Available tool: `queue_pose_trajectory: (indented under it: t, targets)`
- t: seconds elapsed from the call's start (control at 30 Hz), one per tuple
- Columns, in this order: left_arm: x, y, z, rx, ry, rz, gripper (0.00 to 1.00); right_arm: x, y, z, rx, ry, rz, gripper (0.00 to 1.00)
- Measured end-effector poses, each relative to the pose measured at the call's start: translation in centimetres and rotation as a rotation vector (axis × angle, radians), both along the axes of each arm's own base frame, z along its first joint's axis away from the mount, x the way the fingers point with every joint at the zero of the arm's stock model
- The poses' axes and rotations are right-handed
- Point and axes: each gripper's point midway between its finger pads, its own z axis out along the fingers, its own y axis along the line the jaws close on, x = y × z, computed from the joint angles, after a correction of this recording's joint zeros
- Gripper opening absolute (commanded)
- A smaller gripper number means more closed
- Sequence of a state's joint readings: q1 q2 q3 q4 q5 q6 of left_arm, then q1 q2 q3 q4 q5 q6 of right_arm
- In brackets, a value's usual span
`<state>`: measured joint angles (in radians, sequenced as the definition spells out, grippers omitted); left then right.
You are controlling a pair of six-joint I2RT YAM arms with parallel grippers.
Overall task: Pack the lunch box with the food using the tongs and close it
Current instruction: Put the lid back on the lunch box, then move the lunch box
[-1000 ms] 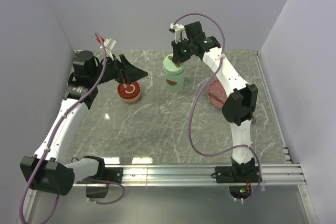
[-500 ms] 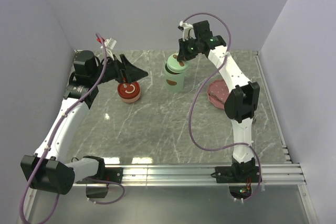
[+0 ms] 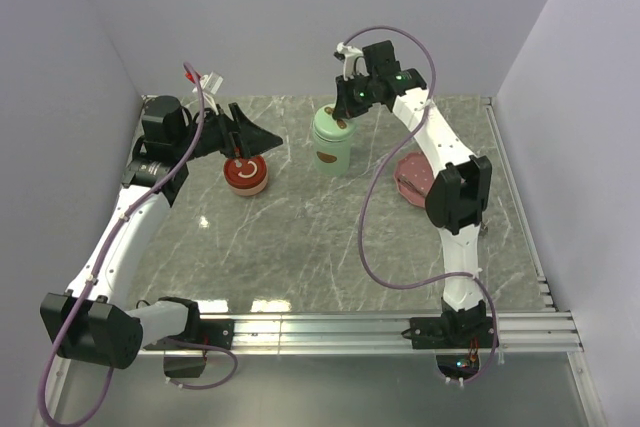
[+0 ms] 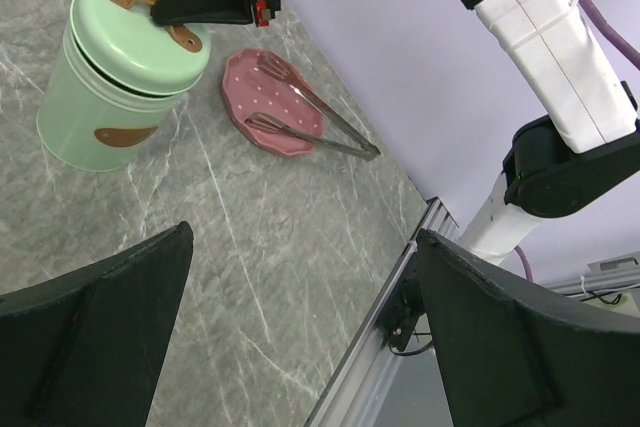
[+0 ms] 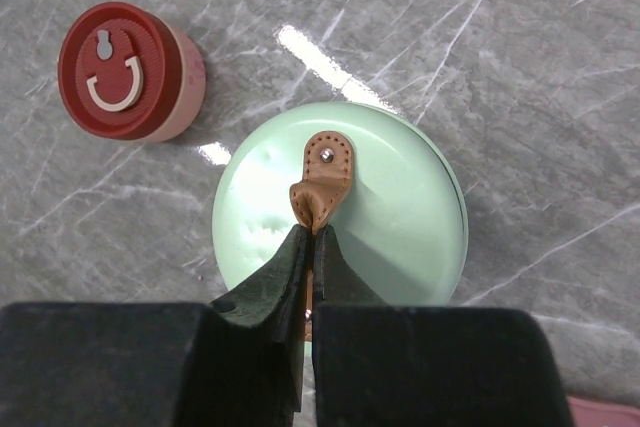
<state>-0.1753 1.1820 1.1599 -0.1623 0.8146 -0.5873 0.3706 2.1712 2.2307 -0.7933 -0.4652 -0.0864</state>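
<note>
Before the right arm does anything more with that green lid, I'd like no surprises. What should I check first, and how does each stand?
1. Right gripper shut on the leather strap: ok.
2. Lid seated evenly on the green lunch box: cannot tell.
3. Tongs parked on the pink plate, clear of the box: ok.
4. Left gripper open, empty, apart from the box: ok.
5. Food inside the box: cannot tell; none shows on the plate.
6. Red container apart from the box: ok.

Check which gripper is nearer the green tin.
Right. The right gripper is shut on the strap atop the tin; the left gripper is open by the red pot, left of the tin.
</note>
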Motion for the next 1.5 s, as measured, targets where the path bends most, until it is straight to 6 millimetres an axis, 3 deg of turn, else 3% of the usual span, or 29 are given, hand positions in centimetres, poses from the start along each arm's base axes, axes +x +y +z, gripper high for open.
queue_pose_trajectory:
  t: [0.3,1.5]
  targets:
    - [0.0,0.0,0.0,0.001,0.001,0.0,0.99,0.0,0.3,-2.0,-0.001,0.043,0.009,0.0]
    - [0.8,-0.1,-1.8,0.015,0.043,-0.001,0.99,-0.5,1.9,-2.8,0.093,-0.029,0.075,0.0]
